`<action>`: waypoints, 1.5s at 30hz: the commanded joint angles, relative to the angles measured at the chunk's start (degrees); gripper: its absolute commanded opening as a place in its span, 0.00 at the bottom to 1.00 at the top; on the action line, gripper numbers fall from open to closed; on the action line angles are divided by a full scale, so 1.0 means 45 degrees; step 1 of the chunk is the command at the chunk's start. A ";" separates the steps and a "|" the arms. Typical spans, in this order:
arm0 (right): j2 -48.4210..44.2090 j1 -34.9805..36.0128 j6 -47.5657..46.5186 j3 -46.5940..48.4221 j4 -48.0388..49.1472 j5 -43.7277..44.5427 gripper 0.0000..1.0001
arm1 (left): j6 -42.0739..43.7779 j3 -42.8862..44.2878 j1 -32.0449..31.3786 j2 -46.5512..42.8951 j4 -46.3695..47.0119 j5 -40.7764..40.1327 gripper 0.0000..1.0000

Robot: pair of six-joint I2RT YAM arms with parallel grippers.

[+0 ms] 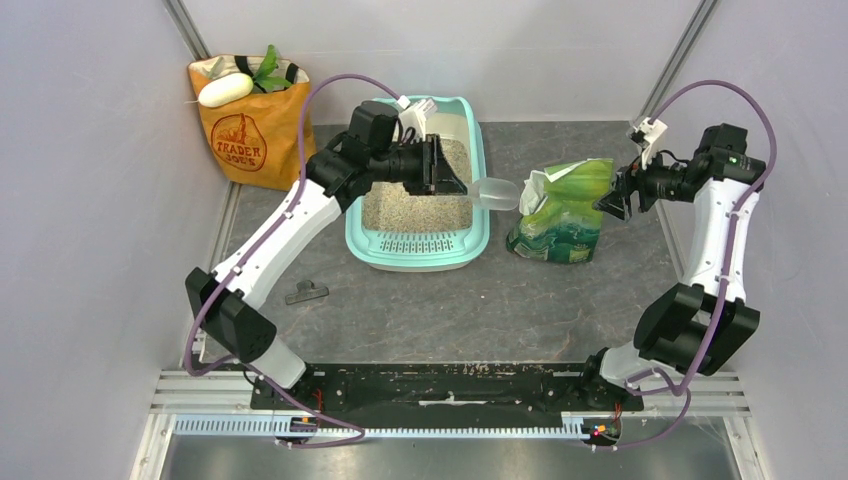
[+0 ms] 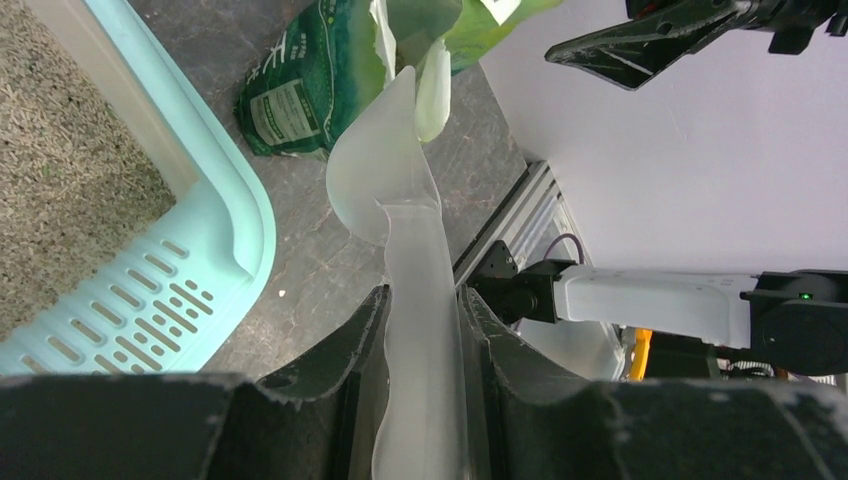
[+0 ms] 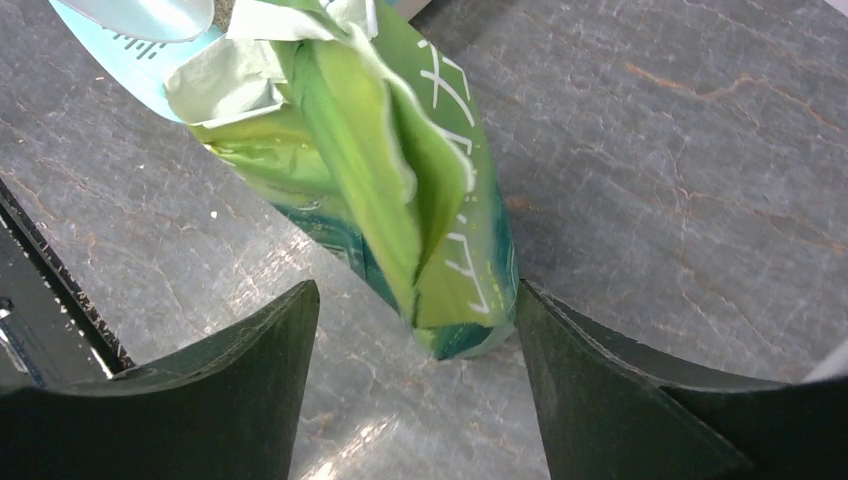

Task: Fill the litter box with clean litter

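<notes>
The mint-teal litter box [image 1: 478, 236] sits at the table's middle back, with beige litter [image 1: 410, 205] inside; it also shows in the left wrist view [image 2: 215, 235] with litter [image 2: 60, 180]. My left gripper [image 1: 450, 178] is shut on the handle of a clear plastic scoop [image 2: 415, 260], whose bowl [image 1: 497, 193] hangs past the box's right rim toward the green litter bag [image 1: 560, 210]. The scoop bowl looks empty. My right gripper [image 1: 612, 203] is open beside the bag's right edge, its fingers either side of the bag's corner [image 3: 460, 300] without touching.
An orange paper grocery bag [image 1: 250, 125] stands at the back left. A small grey clip [image 1: 307, 292] lies on the table left of the box. White walls close in both sides; a black rail runs along the near edge.
</notes>
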 commanded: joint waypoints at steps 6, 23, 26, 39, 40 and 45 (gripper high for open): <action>0.0867 0.0022 -0.0611 -0.0571 0.1956 -0.1490 0.76 | 0.0229 0.2166 -0.0223 0.1384 -0.0276 0.0042 0.02; 0.0139 0.0310 -0.1879 -0.1074 0.1106 -0.2750 0.11 | 0.1040 0.4724 -0.1337 0.3716 -0.1730 -0.0269 0.02; -0.0009 0.0498 -0.2768 -0.1044 0.0346 -0.2684 0.18 | 0.1193 0.5118 -0.1337 0.4007 -0.1891 -0.0510 0.02; 0.1922 0.1026 -0.5390 0.0656 -0.1888 -0.2342 0.59 | 0.1527 0.5136 -0.1337 0.4103 -0.2152 -0.0683 0.02; 0.1945 0.1126 -0.5524 0.0618 -0.1909 -0.2372 0.55 | 0.1436 0.5206 -0.1337 0.4151 -0.2162 -0.0804 0.02; 0.1551 0.1567 -0.6033 -0.0316 -0.1793 -0.2437 0.14 | 0.1422 0.5665 -0.1506 0.4424 -0.2372 -0.1419 0.02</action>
